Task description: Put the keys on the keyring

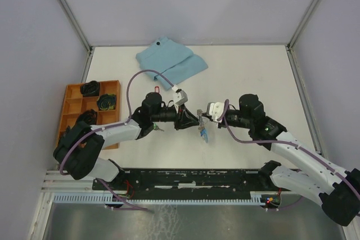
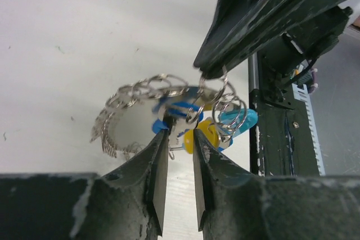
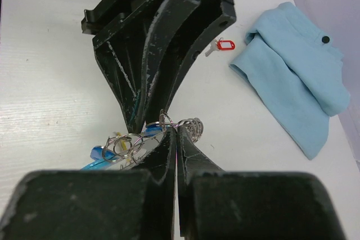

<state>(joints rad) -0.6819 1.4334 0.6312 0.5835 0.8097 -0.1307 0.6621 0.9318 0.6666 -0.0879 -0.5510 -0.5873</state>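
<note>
The keyring (image 2: 147,89), a loop of silver links with a light-blue strap (image 2: 243,120) and a yellow tag (image 2: 203,134), hangs above the table between both grippers. My right gripper (image 3: 176,129) is shut on one of its rings (image 3: 164,120). My left gripper (image 2: 181,133) faces it, its jaws a little apart, with the tips beside the yellow tag and a dark-blue tag (image 2: 179,107) and gripping nothing. From above, the keyring (image 1: 203,131) dangles below the meeting fingertips. A key with a red tag (image 3: 223,45) lies on the table near the cloth.
A folded light-blue cloth (image 1: 170,62) lies at the back of the table. An orange compartment tray (image 1: 72,105) with dark items stands at the left edge, beside the left arm. The red-tagged key (image 1: 157,89) lies between cloth and left arm.
</note>
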